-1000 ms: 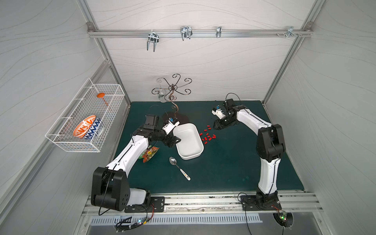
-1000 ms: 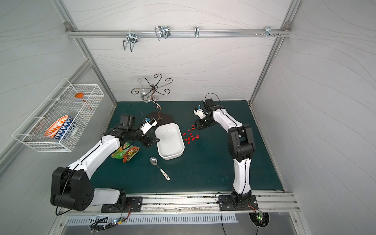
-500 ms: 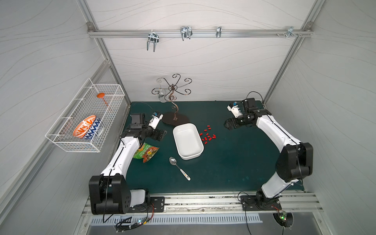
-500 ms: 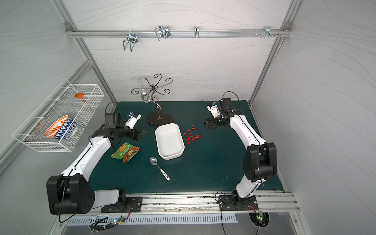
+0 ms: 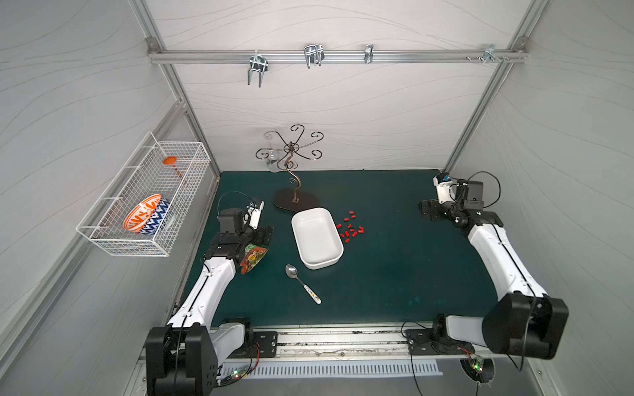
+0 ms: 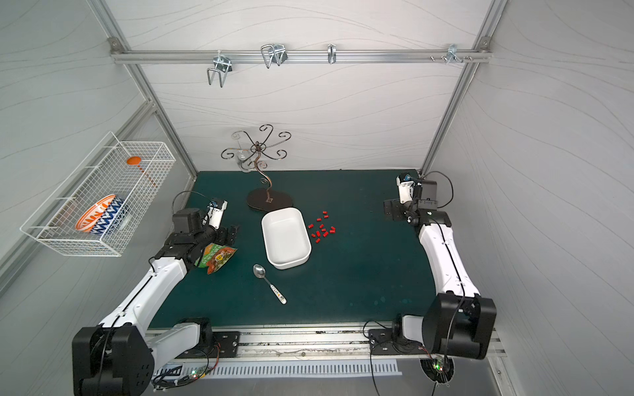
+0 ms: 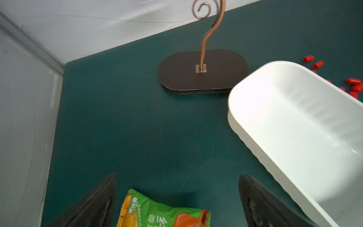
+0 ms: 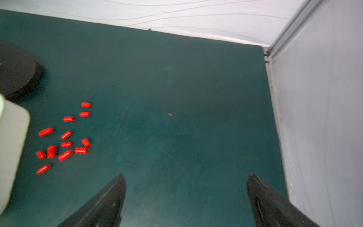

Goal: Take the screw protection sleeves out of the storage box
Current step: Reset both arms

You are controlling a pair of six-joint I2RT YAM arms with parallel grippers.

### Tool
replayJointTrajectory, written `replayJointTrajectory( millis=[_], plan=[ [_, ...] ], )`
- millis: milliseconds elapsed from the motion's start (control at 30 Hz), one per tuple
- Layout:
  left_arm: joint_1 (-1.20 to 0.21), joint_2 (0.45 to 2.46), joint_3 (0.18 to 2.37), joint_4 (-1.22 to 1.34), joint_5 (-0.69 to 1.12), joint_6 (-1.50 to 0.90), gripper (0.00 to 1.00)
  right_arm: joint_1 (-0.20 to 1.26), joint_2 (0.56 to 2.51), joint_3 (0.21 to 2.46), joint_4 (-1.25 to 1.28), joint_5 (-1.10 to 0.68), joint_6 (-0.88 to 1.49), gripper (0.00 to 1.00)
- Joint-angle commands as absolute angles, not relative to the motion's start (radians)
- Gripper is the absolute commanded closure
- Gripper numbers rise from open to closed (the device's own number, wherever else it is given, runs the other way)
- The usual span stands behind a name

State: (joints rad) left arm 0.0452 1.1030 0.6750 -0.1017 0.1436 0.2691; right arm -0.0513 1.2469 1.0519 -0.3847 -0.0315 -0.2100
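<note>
While the storage box [image 5: 317, 238] stands empty at the middle of the counter [image 5: 394, 274], the screw protection sleeves [image 5: 350, 229] (about a dozen small red pieces) lie loose on the green surface just beside its long wall, at three o'clock from it in both top views. None shows inside the box, and the left wrist view shows its floor bare.

The left tool [image 7: 178, 175] hangs at nine o'clock from the box, jaws wide and holding nothing, with a snack packet [image 7: 163, 212] beneath it. The right tool [image 8: 186, 175], well apart at about two o'clock and near the far corner, is likewise spread wide and empty.

A spoon [image 5: 302, 283] at seven o'clock and a stand base [image 5: 295, 200] at eleven o'clock play no part.

Judgement: the removal step appears complete. The next move calls only for parking both arms along paths that clear the box and the scattered sleeves, with the left arm lifting off the packet.
</note>
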Motion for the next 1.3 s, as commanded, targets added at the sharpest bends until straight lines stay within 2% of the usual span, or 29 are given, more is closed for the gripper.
replayJointTrajectory(
  millis=[0,67,267,467,700,833,967,1100,1267],
  plan=[
    [0.051,1.119,0.672,0.078,-0.013,0.07,0.0,-0.075,1.195,0.948,-0.208,0.058,-0.143,0.01],
    [0.051,1.156,0.687,0.069,-0.041,0.028,0.0,-0.095,1.197,0.903,-0.16,0.017,-0.093,0.01],
    [0.051,1.264,0.676,0.118,0.124,0.02,0.0,-0.1,1.236,0.714,0.105,-0.097,0.032,0.01],
    [0.049,1.374,0.587,0.387,0.157,0.011,0.0,0.005,1.307,0.603,0.309,-0.028,-0.025,0.01],
    [0.04,1.55,0.375,0.927,0.063,0.013,0.0,0.112,1.453,0.462,0.665,0.018,-0.049,0.01],
    [0.04,1.546,0.385,0.895,0.082,0.021,0.0,0.16,1.536,0.393,0.874,0.073,-0.09,0.01],
    [0.043,1.549,0.414,0.847,0.048,-0.002,0.0,0.147,1.579,0.396,0.895,0.088,-0.065,0.01],
    [0.043,1.547,0.421,0.831,0.015,-0.013,0.0,0.104,1.573,0.456,0.763,0.008,-0.029,0.01],
    [0.043,1.549,0.421,0.833,0.011,-0.016,0.0,0.066,1.574,0.462,0.758,-0.058,-0.008,0.01]
  ],
)
